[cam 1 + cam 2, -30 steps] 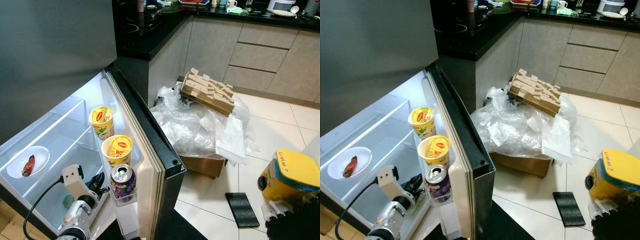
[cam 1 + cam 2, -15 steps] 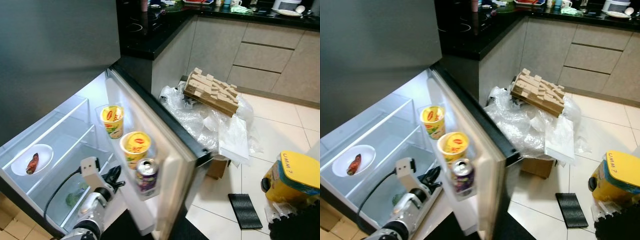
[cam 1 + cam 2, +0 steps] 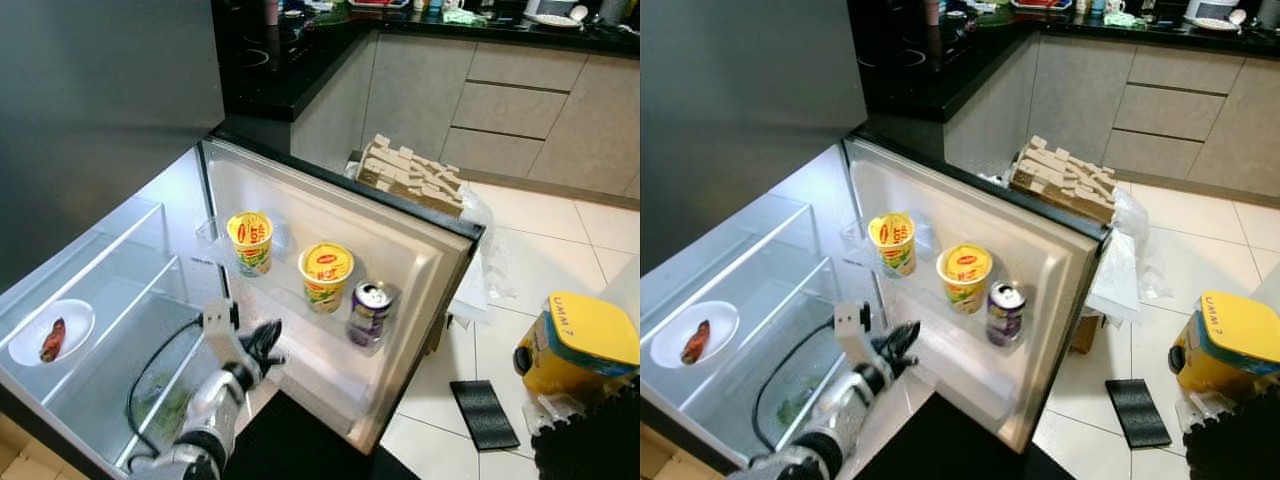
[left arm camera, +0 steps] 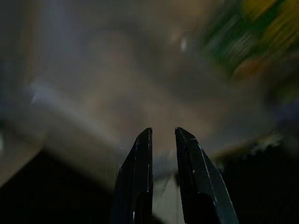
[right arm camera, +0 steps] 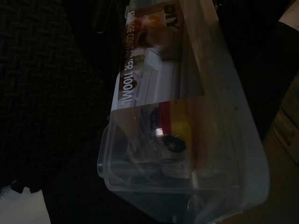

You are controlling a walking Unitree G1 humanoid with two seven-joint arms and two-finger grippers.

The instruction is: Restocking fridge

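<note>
Two black fingers of the left gripper stand close together with only a narrow gap between them, and they hold nothing. This gripper sits low in front of the open fridge, near the lower inside part of the fridge door. The door is swung wide open. On its shelf three things stand in a row: a yellow cup nearest the hinge side, a second yellow cup beside it, and a purple drink can at the outer end. Inside the fridge, on a glass shelf to the left, lies a white plate with a reddish piece of food on it. Green leaves show in the drawer below. Behind the door a wooden block piece rests on crumpled plastic. A yellow box stands on the tiled floor at right. The right wrist view shows a clear plastic storage container; whether the right gripper's fingers are open, one cannot tell.
</note>
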